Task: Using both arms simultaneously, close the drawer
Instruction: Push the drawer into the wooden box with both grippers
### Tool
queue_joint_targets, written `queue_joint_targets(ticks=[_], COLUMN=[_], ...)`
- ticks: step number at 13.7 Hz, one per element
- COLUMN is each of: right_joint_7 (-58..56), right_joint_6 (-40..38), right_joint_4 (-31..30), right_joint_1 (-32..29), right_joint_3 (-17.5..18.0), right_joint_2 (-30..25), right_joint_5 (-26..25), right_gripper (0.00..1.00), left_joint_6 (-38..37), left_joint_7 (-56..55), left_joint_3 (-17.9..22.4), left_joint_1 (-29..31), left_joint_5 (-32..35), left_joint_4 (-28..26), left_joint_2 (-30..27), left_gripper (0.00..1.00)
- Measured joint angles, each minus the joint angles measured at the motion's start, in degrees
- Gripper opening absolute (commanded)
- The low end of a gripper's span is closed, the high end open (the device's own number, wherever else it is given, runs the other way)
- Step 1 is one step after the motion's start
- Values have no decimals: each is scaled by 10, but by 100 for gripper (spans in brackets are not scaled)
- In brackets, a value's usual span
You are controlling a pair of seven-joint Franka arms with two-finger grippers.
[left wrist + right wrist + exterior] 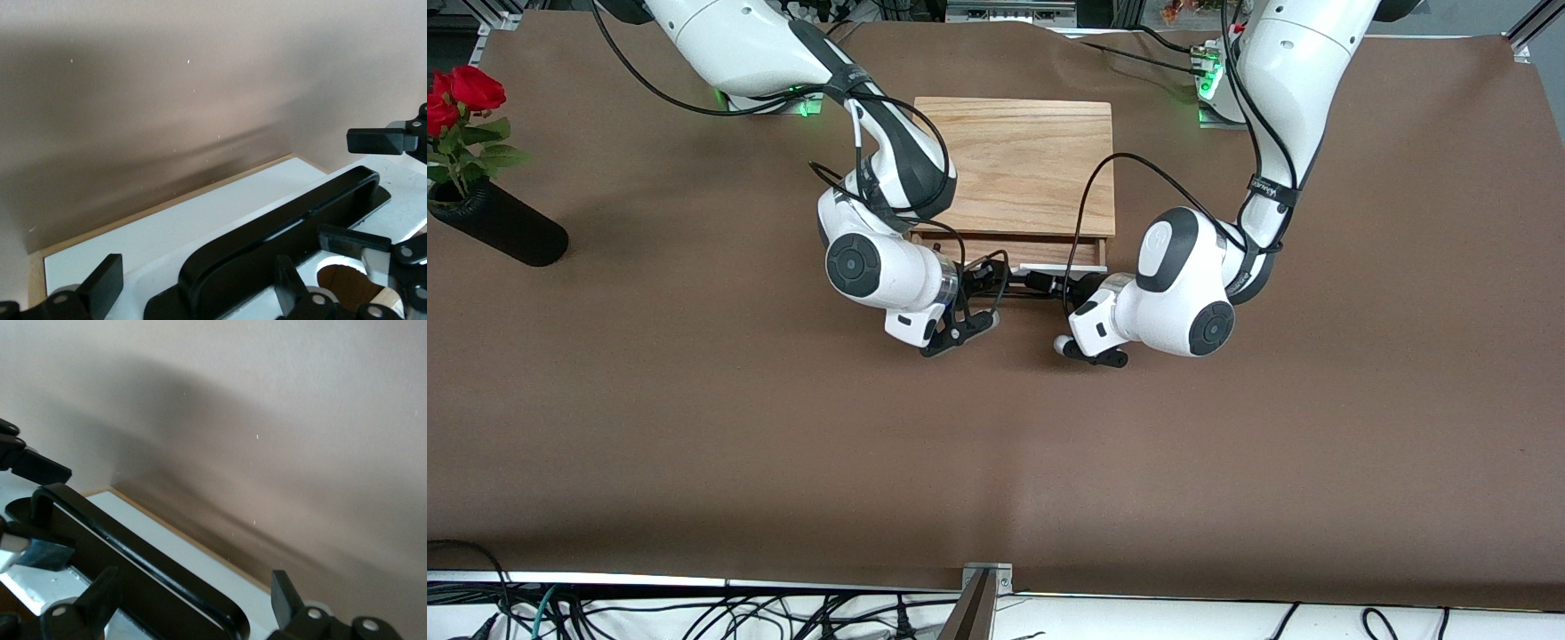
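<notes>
The drawer stands a little way out of the oak-coloured box, with a strip of its light-wood tray showing. Its white front panel carries a black bar handle, which also shows in the right wrist view. My left gripper is open, its fingers astride the handle's end toward the left arm's end of the table. My right gripper is open, its fingers astride the handle's end toward the right arm's end. Each wrist view shows the other gripper farther along the handle.
A black vase with red roses stands near the table's edge at the right arm's end. Brown table cover spreads nearer to the front camera than the drawer. Black cables loop from both wrists over the box.
</notes>
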Motion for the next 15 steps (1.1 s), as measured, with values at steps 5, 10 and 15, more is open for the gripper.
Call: queue_joint_targets(ticks=[5,10,15], right_joint_7=[16,31,42], right_joint_6=[-52,-73,-109], right_joint_4=[5,5,6], right_joint_1=[-1,2,7], right_joint_3=[0,2,3], right_joint_2=[0,-1,-1], right_joint_5=[2,3,5], right_gripper=[100,100,100], left_joint_6=[-15,-43,-73], left_joint_7=[0,-5,-25], left_joint_3=[0,0,-2], left_joint_1=[0,-1,-7], left_joint_5=[1,18,45], left_joint_4=[-3,-9,-9], left_joint_2=[0,0,-2], left_gripper=[100,100,100])
